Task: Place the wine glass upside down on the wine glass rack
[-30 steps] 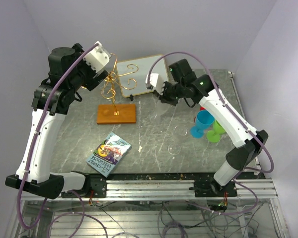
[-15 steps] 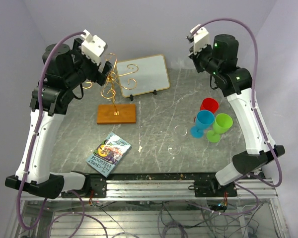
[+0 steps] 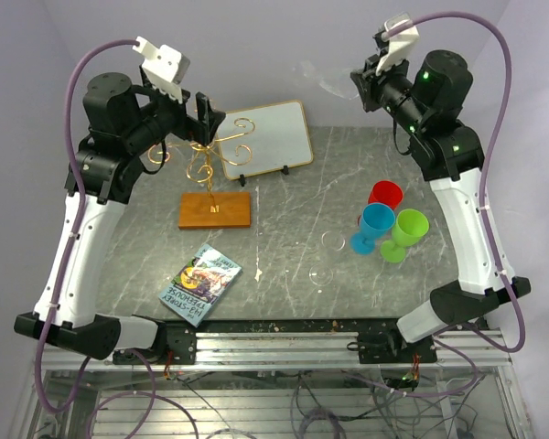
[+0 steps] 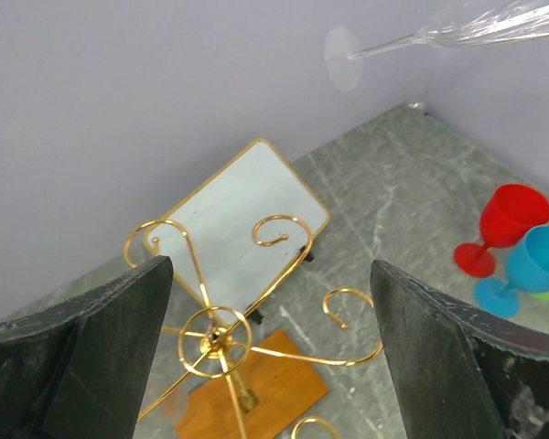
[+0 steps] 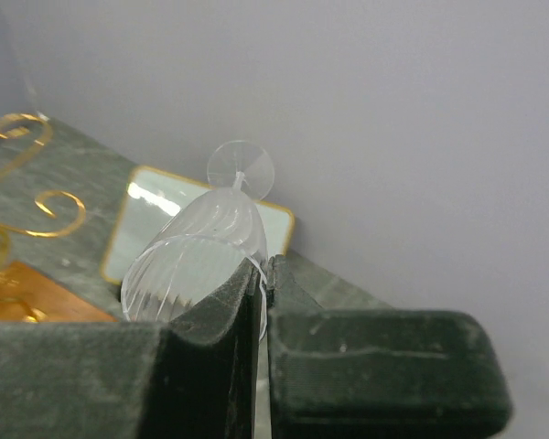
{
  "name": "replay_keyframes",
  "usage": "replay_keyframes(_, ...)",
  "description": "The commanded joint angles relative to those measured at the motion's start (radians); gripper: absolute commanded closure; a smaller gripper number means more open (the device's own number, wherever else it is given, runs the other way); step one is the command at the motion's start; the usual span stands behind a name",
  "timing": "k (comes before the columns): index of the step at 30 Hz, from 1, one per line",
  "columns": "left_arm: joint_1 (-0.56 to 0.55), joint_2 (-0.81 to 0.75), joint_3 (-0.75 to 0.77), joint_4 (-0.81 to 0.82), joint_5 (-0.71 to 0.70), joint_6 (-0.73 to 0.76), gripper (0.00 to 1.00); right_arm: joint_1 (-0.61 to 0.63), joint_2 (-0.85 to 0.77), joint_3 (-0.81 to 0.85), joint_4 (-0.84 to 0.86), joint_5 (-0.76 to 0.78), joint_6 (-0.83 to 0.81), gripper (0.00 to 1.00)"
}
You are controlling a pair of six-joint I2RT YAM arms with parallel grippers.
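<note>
The clear wine glass (image 3: 332, 82) is held in the air by its rim in my right gripper (image 3: 360, 82), lying sideways with its foot pointing left. In the right wrist view the fingers are shut on the rim of the glass (image 5: 197, 261). The gold wire rack (image 3: 204, 163) stands on its orange-brown wooden base (image 3: 216, 210) at the back left. My left gripper (image 3: 201, 117) hovers open and empty just above the rack's top. In the left wrist view the rack (image 4: 216, 338) sits between the spread fingers, and the glass (image 4: 480, 26) shows at the top right.
A white framed board (image 3: 262, 137) leans behind the rack. Red (image 3: 384, 195), blue (image 3: 375, 225) and green (image 3: 406, 233) cups stand at the right. A book (image 3: 199, 283) lies front left. Two small clear round items (image 3: 332, 240) lie mid-table.
My right arm rose from low beside the white board to high at the back right, carrying the glass. My left gripper lifted and turned to point sideways over the rack.
</note>
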State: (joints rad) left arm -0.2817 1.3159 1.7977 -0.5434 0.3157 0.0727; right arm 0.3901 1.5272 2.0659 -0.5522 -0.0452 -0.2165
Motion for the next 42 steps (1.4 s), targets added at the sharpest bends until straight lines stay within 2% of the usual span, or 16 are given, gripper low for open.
replay_keyframes(1, 0.009, 0.014, -0.022, 0.100, 0.063, -0.147, 0.00, 0.000, 0.023, 0.081, 0.053, -0.188, 0.118, 1.00)
replay_keyframes(5, 0.011, 0.029, -0.047, 0.140, 0.038, -0.265, 0.03, 0.001, 0.050, 0.109, 0.065, -0.330, 0.178, 1.00)
replay_keyframes(9, 0.025, 0.043, -0.066, 0.179, 0.082, -0.352, 0.07, 0.001, 0.070, 0.106, 0.083, -0.470, 0.231, 1.00)
replay_keyframes(15, 0.048, 0.047, -0.106, 0.222, 0.114, -0.434, 0.17, 0.001, 0.082, 0.094, 0.117, -0.591, 0.294, 1.00)
replay_keyframes(21, 0.102, 0.053, -0.139, 0.244, 0.168, -0.531, 0.24, 0.001, 0.087, 0.086, 0.132, -0.649, 0.321, 1.00)
replay_keyframes(28, 0.107, 0.066, -0.169, 0.305, 0.282, -0.581, 0.36, 0.001, 0.090, 0.068, 0.147, -0.695, 0.330, 1.00)
replay_keyframes(38, 0.108, 0.076, -0.195, 0.326, 0.303, -0.606, 0.65, 0.001, 0.088, 0.054, 0.145, -0.701, 0.305, 1.00)
replay_keyframes(42, 0.110, 0.072, -0.200, 0.326, 0.301, -0.610, 0.65, 0.001, 0.087, 0.049, 0.142, -0.693, 0.294, 1.00)
